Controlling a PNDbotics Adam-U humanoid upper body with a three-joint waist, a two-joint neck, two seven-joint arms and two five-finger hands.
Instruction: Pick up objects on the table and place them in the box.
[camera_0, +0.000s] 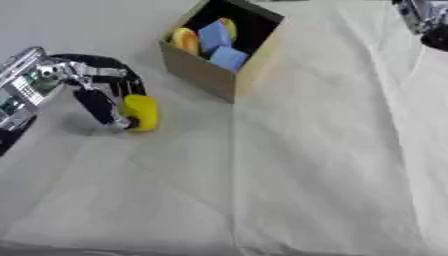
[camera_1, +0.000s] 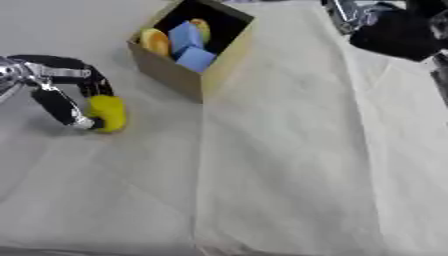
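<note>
A yellow object (camera_0: 142, 112) lies on the white cloth left of the box. My left hand (camera_0: 103, 85) comes in from the left with its fingers and thumb curled round the yellow object. The cardboard box (camera_0: 203, 74) stands at the upper middle. Inside it lie two blue blocks (camera_0: 222, 46) and orange-yellow pieces (camera_0: 185, 40). My right hand (camera_1: 392, 29) shows only as a dark shape at the upper right corner, far from the box; its fingers cannot be made out.
The white cloth (camera_0: 315, 165) covers the table, with creases running down the middle and to the right. Bare cloth stretches across the lower half and the right side.
</note>
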